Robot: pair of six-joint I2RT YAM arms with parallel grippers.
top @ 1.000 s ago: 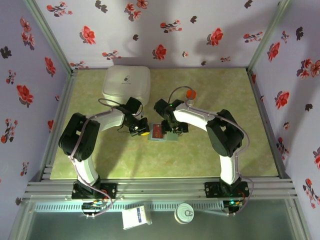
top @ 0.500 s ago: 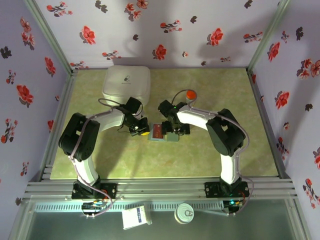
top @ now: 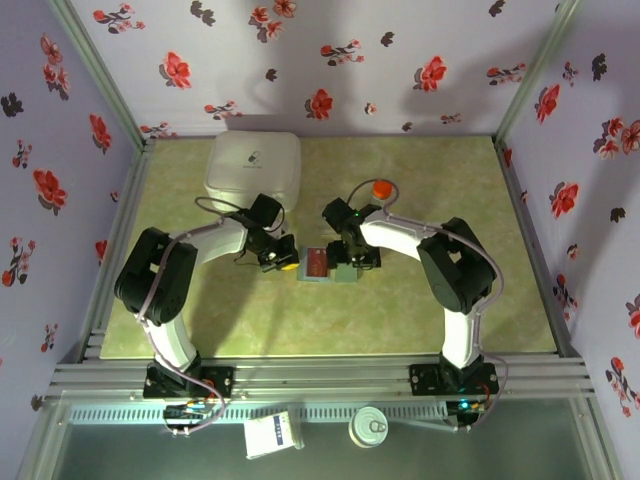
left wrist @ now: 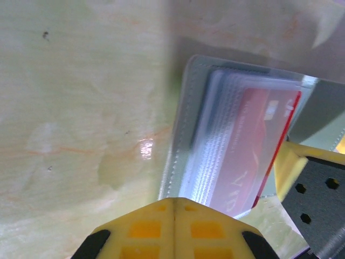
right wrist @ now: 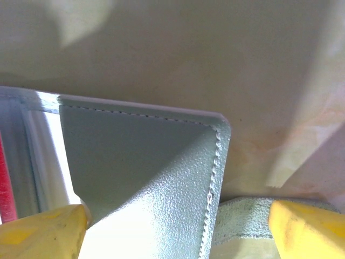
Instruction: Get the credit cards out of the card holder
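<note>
The card holder (top: 330,267) is open, but the red credit cards (left wrist: 253,140) all look tucked inside, with the left gripper (left wrist: 173,208) closed at its 9 o'clock and the right gripper (right wrist: 175,229) open around its 3 o'clock side.

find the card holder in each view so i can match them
top external: card holder just below picture centre
left wrist: card holder in the right half, open, clear sleeves showing
right wrist: its grey cover across the lower left and centre
shared landmark: the red card in its sleeves

green marbled table (top: 420,300), white box (top: 253,168), orange-capped bottle (top: 381,189), open card holder (right wrist: 140,162)
</note>
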